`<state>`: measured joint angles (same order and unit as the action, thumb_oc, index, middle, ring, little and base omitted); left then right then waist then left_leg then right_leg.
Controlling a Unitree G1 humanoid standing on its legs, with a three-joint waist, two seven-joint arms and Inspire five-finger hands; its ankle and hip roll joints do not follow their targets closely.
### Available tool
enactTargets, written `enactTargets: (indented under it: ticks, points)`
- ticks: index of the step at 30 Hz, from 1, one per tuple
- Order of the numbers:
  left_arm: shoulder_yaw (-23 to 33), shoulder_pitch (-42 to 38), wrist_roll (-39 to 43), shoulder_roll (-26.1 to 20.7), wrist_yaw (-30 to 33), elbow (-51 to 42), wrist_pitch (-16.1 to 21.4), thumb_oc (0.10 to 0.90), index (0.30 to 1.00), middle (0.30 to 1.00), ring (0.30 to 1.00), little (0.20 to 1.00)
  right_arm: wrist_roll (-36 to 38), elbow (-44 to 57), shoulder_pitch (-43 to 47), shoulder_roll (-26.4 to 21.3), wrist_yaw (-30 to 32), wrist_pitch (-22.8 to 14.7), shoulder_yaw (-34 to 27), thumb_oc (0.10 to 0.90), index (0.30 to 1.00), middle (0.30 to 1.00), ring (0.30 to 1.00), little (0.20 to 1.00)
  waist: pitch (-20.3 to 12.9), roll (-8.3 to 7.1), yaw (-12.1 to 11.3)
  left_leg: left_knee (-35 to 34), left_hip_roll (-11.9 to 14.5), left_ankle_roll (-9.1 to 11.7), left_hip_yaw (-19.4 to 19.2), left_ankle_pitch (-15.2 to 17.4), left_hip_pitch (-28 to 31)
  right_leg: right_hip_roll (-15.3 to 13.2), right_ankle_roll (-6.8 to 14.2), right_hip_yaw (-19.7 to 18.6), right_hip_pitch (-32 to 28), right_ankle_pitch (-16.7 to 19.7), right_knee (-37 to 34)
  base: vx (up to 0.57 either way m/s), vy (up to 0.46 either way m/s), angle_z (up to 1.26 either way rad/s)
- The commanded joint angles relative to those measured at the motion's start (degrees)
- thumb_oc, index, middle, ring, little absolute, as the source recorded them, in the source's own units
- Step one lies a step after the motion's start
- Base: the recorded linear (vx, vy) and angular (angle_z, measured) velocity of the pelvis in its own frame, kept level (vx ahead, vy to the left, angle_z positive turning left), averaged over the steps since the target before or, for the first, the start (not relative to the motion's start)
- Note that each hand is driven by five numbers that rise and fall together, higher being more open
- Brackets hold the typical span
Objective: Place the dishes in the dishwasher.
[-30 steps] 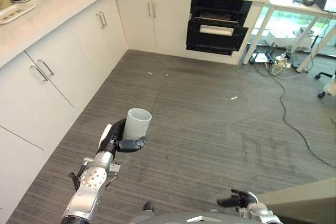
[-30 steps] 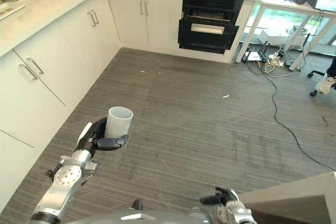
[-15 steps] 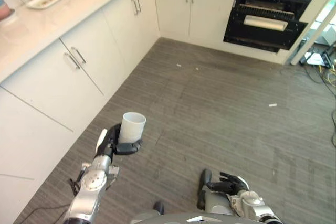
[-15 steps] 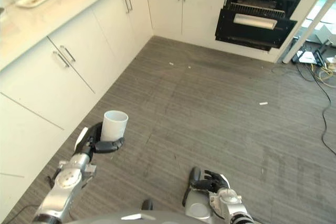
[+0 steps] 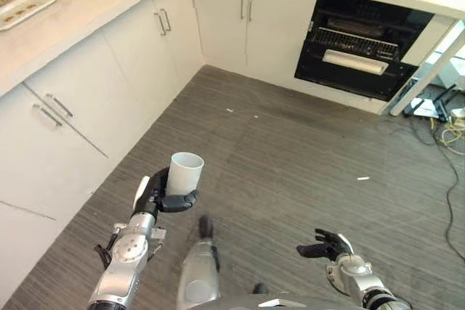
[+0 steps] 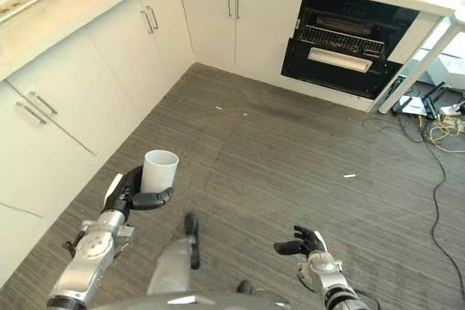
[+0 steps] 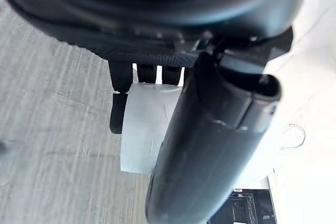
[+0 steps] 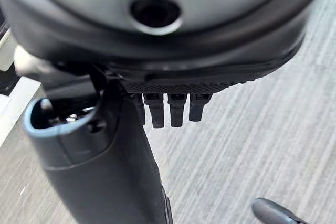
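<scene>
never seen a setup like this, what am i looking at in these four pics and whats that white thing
This is a two-legged humanoid robot in a kitchen. The two wide pictures come from cameras in its head, looking down; the two close ones sit on its wrists. Its left hand has its fingers curled round an upright white cup. The right hand hangs empty and relaxed over the grey floor. Ahead, an open black dishwasher sits among white cabinets.
</scene>
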<state>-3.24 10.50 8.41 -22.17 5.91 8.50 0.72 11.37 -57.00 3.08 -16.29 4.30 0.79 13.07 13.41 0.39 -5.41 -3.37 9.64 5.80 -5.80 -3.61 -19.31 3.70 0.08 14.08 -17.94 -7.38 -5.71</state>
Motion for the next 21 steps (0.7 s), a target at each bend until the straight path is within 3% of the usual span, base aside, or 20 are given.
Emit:
enactTargets:
  ticks: [1, 4, 5, 6, 7, 8, 9, 10, 11, 12, 15, 17, 18, 21]
  points:
    - [3.39, -2.67, -0.26, -4.97, 1.98, -9.37, 5.69, 0.400, 0.300, 0.300, 0.300, 0.300, 1.23, 3.44, 3.39, -0.33, 1.11, -4.10, -0.88, 0.800, 0.900, 0.900, 0.900, 0.900, -1.46, -2.96, -2.70, 5.36, 0.80, 1.35, 0.40, -5.64, 2.46, -5.70, 4.85, -0.26, 0.66, -1.65, 2.24, 0.70, 0.295, -0.61]
    - [4.16, -1.53, -0.67, -5.05, 1.56, -9.80, 5.58, 0.400, 0.300, 0.300, 0.300, 0.300, 1.29, 3.88, 2.76, 0.58, 0.58, -4.14, -1.34, 0.800, 0.900, 0.900, 0.900, 0.900, -2.83, -2.57, -2.86, 6.16, 1.20, 1.28, -0.13, -7.00, 4.20, -5.83, 5.43, -1.64, -0.31, -3.24, 3.99, 0.36, 0.215, -0.71]
    - [4.23, -1.44, -0.99, -6.16, 1.30, -9.80, 5.38, 0.400, 0.300, 0.300, 0.300, 0.300, 0.88, 4.47, 1.89, 1.36, 0.20, -3.96, -1.40, 0.800, 0.900, 0.900, 0.900, 0.900, -3.59, -3.78, -3.02, 10.24, -0.90, -0.47, 0.53, -5.49, 3.86, -7.87, 6.62, -2.97, 1.15, -2.91, 11.08, 0.46, 0.307, -0.53]
    - [4.21, -1.50, -0.98, -6.19, 1.30, -9.78, 5.39, 0.400, 0.300, 0.300, 0.300, 0.300, 0.87, 4.49, 1.90, 1.38, 0.21, -3.95, -1.43, 0.800, 0.900, 0.900, 0.900, 0.900, -3.73, -3.69, -3.14, 10.28, -0.77, -0.55, 0.47, -5.61, 3.63, -7.80, 6.65, -3.09, 1.46, -2.79, 11.17, 0.59, 0.442, -0.45]
    - [4.41, -1.46, -1.13, -7.19, 0.87, -9.64, 4.88, 0.400, 0.300, 0.300, 0.300, 0.300, 0.78, 4.56, 1.37, 2.17, 0.01, -3.61, -2.37, 0.800, 0.900, 0.900, 0.900, 0.900, -3.96, -4.43, -2.51, 12.68, -2.76, -2.98, 0.24, -2.22, 4.86, -10.20, 9.41, -3.63, 4.82, 2.00, 22.65, 0.40, 0.369, -0.35]
    - [4.49, -1.40, -1.40, -7.77, 0.85, -9.95, 4.91, 0.400, 0.300, 0.300, 0.300, 0.300, 0.65, 4.83, 1.08, 2.54, -0.06, -3.45, -2.67, 0.800, 0.900, 0.900, 0.900, 0.900, -3.75, -4.24, -1.73, 13.14, -3.54, -4.18, -0.04, -0.81, 6.15, -11.31, 10.43, -4.17, 7.74, 6.53, 29.53, 0.40, 0.368, -0.35]
    - [4.52, -1.41, -1.39, -7.77, 0.84, -9.96, 4.90, 0.400, 0.300, 0.300, 0.300, 0.300, 0.64, 4.85, 1.10, 2.54, -0.05, -3.43, -2.67, 0.800, 0.900, 0.900, 0.900, 0.900, -3.89, -4.12, -1.85, 13.04, -3.36, -4.25, -0.14, -1.02, 5.97, -11.18, 10.44, -4.34, 8.08, 6.74, 29.57, 0.33, 0.416, -0.03]
    - [5.17, -0.94, -2.38, -8.35, 1.27, -10.73, 4.78, 0.400, 0.300, 0.300, 0.300, 0.300, 0.01, 6.31, 0.96, 2.71, -0.06, -3.26, -2.80, 0.800, 0.900, 0.900, 0.900, 0.900, -3.80, -2.73, -0.63, 12.47, -4.51, -6.84, -0.58, 1.62, 8.98, -12.42, 11.17, -4.75, 13.44, 12.54, 40.33, 0.35, 0.419, 0.09]
    - [5.48, -0.93, -2.79, -8.52, 1.31, -10.75, 4.42, 0.400, 0.300, 0.300, 0.300, 0.300, -0.47, 6.69, 0.98, 3.09, -0.20, -3.24, -2.93, 0.800, 0.900, 0.900, 0.900, 0.900, -3.60, -1.78, 0.18, 11.26, -4.99, -7.71, -0.62, 2.77, 11.92, -13.02, 11.54, -4.07, 16.76, 13.52, 44.35, 0.51, 0.545, -0.02]
    - [5.40, -1.15, -2.68, -8.22, 1.49, -10.81, 4.35, 0.400, 0.300, 0.300, 0.300, 0.300, -0.53, 7.25, 1.09, 3.17, -0.10, -3.26, -2.73, 0.800, 0.900, 0.900, 0.900, 0.900, -3.23, -0.99, 0.97, 9.96, -5.67, -8.23, -0.42, 3.41, 14.40, -12.26, 10.56, -3.59, 20.49, 11.62, 45.15, 0.47, 0.337, -0.29]
    - [5.15, -1.58, -2.97, -6.86, 1.16, -10.70, 5.02, 0.400, 0.300, 0.300, 0.300, 0.300, -0.55, 8.90, 0.51, 2.64, -0.25, -3.63, -2.51, 0.800, 0.900, 0.900, 0.900, 0.900, -2.51, -1.27, 3.44, 7.93, -9.24, -8.21, 0.99, 5.16, 19.83, -8.02, 9.10, -3.35, 25.44, 7.25, 32.59, 0.48, 0.197, -0.04]
    - [5.17, -2.58, -2.94, -6.62, 1.10, -10.74, 5.50, 0.400, 0.300, 0.300, 0.300, 0.300, -0.72, 9.30, 0.14, 2.03, 0.00, -3.57, -2.83, 0.800, 0.900, 0.900, 0.900, 0.900, -2.60, -2.49, 4.45, 5.51, -10.51, -7.24, 1.13, 7.21, 23.83, -9.37, 8.90, 0.28, 27.13, 7.48, 16.20, 0.42, 0.066, 0.30]
    - [5.11, -2.62, -2.93, -6.64, 1.11, -10.65, 5.53, 0.400, 0.300, 0.300, 0.300, 0.300, -0.73, 9.32, 0.10, 2.04, 0.00, -3.56, -2.85, 0.800, 0.900, 0.900, 0.900, 0.900, -2.60, -2.23, 4.67, 5.16, -10.21, -7.12, 1.43, 7.28, 24.22, -9.00, 8.89, 0.69, 26.33, 7.68, 15.20, 0.28, 0.065, 0.59]
    - [4.99, -3.98, -3.80, -6.44, 0.90, -10.28, 5.53, 0.400, 0.300, 0.300, 0.300, 0.300, -2.10, 8.39, 0.21, 1.88, -0.07, -3.12, -2.79, 0.800, 0.900, 0.900, 0.900, 0.900, -2.75, -2.77, 4.81, 4.68, -10.57, -5.86, -0.57, 10.96, 28.74, -10.74, 9.32, 11.93, 27.64, 9.89, 7.83, 0.42, 0.115, 0.39]
